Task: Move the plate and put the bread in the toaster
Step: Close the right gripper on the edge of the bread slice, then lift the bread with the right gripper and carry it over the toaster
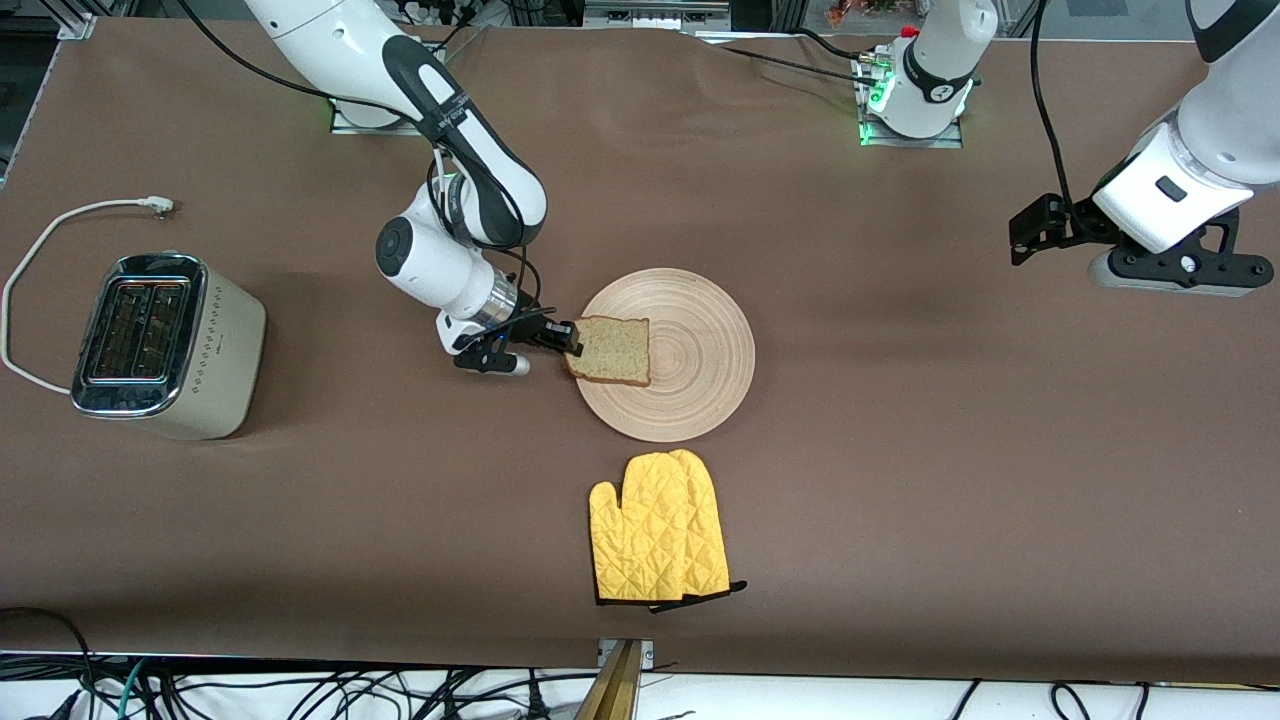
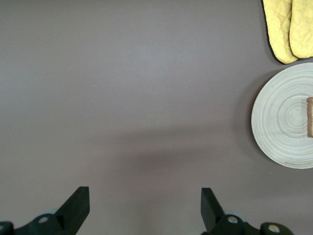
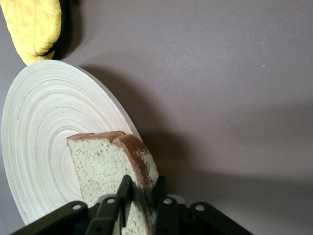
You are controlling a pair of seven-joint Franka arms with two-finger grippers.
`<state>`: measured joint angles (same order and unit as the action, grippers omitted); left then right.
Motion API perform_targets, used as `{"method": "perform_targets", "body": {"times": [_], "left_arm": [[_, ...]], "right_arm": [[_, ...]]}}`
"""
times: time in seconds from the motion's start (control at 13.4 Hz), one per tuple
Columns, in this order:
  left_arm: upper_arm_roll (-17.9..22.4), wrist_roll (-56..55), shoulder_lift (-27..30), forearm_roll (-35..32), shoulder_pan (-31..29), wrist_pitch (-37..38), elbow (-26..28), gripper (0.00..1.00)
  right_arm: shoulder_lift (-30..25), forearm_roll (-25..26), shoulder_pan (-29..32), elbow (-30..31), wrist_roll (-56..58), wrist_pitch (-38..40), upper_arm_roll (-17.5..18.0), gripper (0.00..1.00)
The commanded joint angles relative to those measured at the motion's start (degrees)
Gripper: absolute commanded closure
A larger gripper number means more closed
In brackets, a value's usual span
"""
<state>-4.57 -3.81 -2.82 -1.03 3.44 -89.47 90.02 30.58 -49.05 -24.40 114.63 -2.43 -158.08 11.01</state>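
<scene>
The pale wooden plate [image 1: 680,355] lies in the middle of the table and shows in the right wrist view [image 3: 44,127] and the left wrist view [image 2: 286,117]. The bread [image 1: 612,350] is a speckled brown slice held over the plate's edge toward the right arm's end. My right gripper [image 1: 568,340] is shut on the bread [image 3: 110,171] at one crust edge. The cream toaster [image 1: 165,345] with its chrome top stands at the right arm's end of the table. My left gripper [image 1: 1030,232] is open and empty, up over bare table at the left arm's end; it waits.
A yellow oven mitt [image 1: 658,543] lies nearer to the front camera than the plate. The toaster's white cord [image 1: 40,255] curls on the table beside it. The table has a brown cover.
</scene>
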Motion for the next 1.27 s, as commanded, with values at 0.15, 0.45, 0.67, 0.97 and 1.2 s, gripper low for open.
{"method": "perform_targets", "body": {"times": [0.15, 0.45, 0.67, 0.97, 1.2], "left_arm": [[0.3, -0.3, 0.2, 1.1, 0.1, 1.0, -0.5, 0.00], [0.3, -0.3, 0.1, 1.1, 0.2, 1.0, -0.6, 0.00], [0.4, -0.3, 0.0, 1.1, 0.2, 0.9, -1.1, 0.00], [0.4, -0.3, -0.3, 1.1, 0.2, 0.9, -1.3, 0.00], [0.4, -0.3, -0.3, 1.1, 0.2, 1.0, -1.3, 0.00]], "right_arm": [[-0.5, -1.8, -0.3, -0.9, -0.2, 0.1, 0.5, 1.00], [-3.1, -1.7, -0.2, -3.5, -3.5, 6.4, 0.2, 1.00], [-7.5, -0.5, -0.1, -3.7, -3.5, 14.2, -3.6, 1.00], [-12.8, 11.6, -0.1, -4.8, -3.5, 27.9, -12.1, 1.00], [-16.0, 24.0, -0.1, -9.8, -2.8, 41.9, -19.2, 1.00]]}}
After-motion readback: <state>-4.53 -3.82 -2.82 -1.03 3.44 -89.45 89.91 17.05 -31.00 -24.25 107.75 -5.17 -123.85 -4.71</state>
